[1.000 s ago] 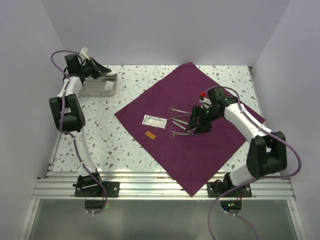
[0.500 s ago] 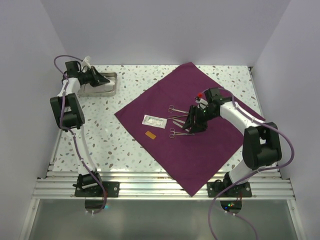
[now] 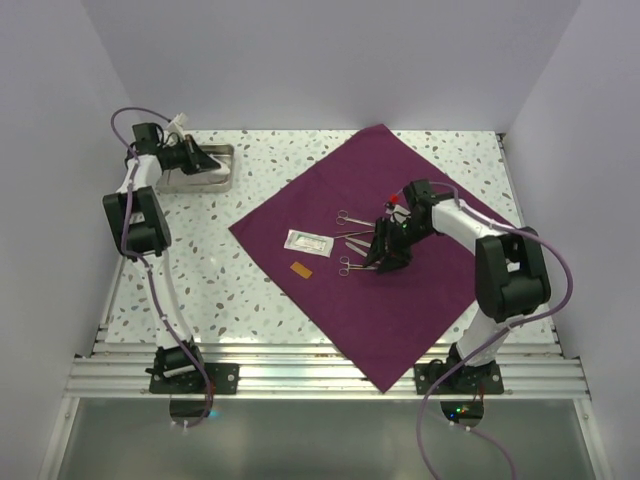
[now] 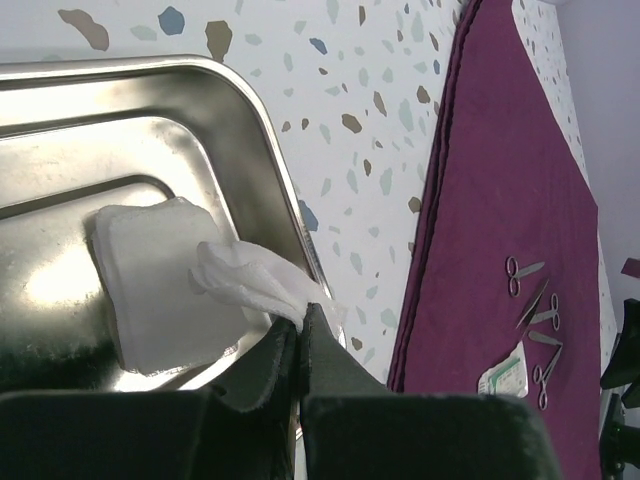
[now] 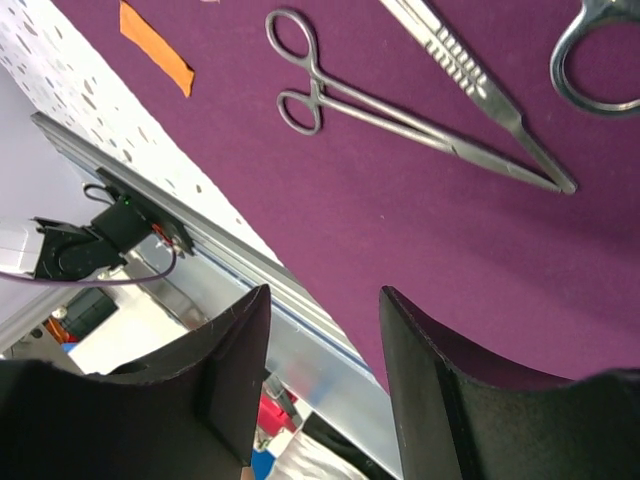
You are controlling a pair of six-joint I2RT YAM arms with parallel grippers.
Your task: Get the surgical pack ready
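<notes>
The surgical pack (image 3: 400, 300) is a purple-maroon cloth spread flat as a diamond on the speckled table; it also shows in the wrist views (image 4: 500, 200) (image 5: 400, 220). On it lie scissors (image 3: 352, 218), forceps (image 5: 400, 110), a scalpel handle (image 5: 470, 65), a white packet (image 3: 308, 242) and an orange strip (image 3: 301, 270). My right gripper (image 3: 385, 255) (image 5: 325, 292) hovers open just above the cloth beside the instruments, with nothing between its fingers. At the back left, my left gripper (image 3: 208, 165) (image 4: 303, 315) is shut on a crumpled white gauze (image 4: 255, 285) over a steel tray (image 4: 240, 120).
A second flat gauze pad (image 4: 150, 270) lies inside the tray (image 3: 222, 180). Grey walls close in the table on three sides. An aluminium rail (image 3: 320, 375) runs along the near edge, where both arm bases are bolted.
My left gripper has sunk toward the tray and shifted a little toward the near edge. The right arm has drawn in, carrying its gripper slightly left over the instruments, and its jaws have narrowed a little.
</notes>
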